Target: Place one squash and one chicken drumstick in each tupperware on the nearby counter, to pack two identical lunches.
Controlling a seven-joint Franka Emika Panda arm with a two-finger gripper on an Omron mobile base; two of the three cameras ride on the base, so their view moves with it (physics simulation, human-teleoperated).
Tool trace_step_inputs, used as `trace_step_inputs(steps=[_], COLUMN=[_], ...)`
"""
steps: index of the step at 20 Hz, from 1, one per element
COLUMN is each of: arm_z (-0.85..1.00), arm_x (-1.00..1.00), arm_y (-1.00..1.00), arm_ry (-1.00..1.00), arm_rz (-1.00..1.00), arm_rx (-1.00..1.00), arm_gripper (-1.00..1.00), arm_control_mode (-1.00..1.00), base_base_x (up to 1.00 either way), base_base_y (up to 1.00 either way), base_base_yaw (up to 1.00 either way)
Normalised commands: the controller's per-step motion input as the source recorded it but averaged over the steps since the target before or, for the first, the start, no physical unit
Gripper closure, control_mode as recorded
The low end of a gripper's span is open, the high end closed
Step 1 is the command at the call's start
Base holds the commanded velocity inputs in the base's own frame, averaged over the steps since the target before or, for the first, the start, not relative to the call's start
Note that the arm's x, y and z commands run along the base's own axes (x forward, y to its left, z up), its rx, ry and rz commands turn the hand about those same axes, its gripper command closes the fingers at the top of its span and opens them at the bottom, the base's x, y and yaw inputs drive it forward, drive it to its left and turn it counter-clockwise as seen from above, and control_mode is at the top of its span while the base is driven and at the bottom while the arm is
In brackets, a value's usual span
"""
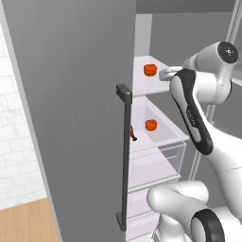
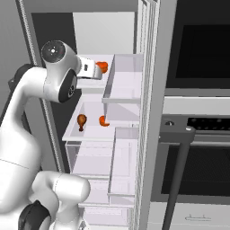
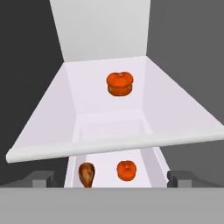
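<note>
Inside the open fridge, one squash [image 1: 150, 70] [image 2: 103, 66] [image 3: 119, 83] sits on the upper white shelf [image 3: 113, 143]. A second squash [image 1: 151, 125] [image 2: 104, 121] [image 3: 126, 170] and a chicken drumstick [image 1: 133, 133] [image 2: 81, 120] [image 3: 86, 173] lie on the shelf below. My gripper [image 1: 165, 73] [image 2: 96, 71] [image 3: 112, 179] is open at the front edge of the upper shelf. It faces the upper squash, a short way off, and holds nothing. The tupperware and the counter are out of view.
The grey fridge door [image 1: 71, 118] with its dark vertical handle [image 1: 124, 156] stands open on the left. Clear door bins [image 2: 123, 81] hang on the right side. Beyond them is a black oven [image 2: 197, 134] behind the right fridge door's slanted handle [image 2: 177, 179]. Clear drawers [image 2: 90, 161] sit under the shelves.
</note>
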Motion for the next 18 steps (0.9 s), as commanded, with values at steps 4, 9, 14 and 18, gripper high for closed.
trace_step_inputs(steps=[4,9,14,18], arm_z=[-0.26,-0.09,0.00,0.00], arm_x=[0.46,0.46,0.56,0.51], arm_y=[0.00,0.00,0.00,0.00], arm_ry=[0.00,0.00,0.00,0.02], arm_rz=[0.00,0.00,0.00,0.00], arm_rx=[0.00,0.00,0.00,0.00], arm_gripper=[-1.00,-1.00,-1.00,-1.00], arm_control_mode=[-1.00,-1.00,-1.00,-1.00], base_base_x=[0.00,0.00,0.00,0.00], base_base_y=[0.00,0.00,0.00,0.00], base_base_yaw=[0.00,0.00,0.00,0.00])
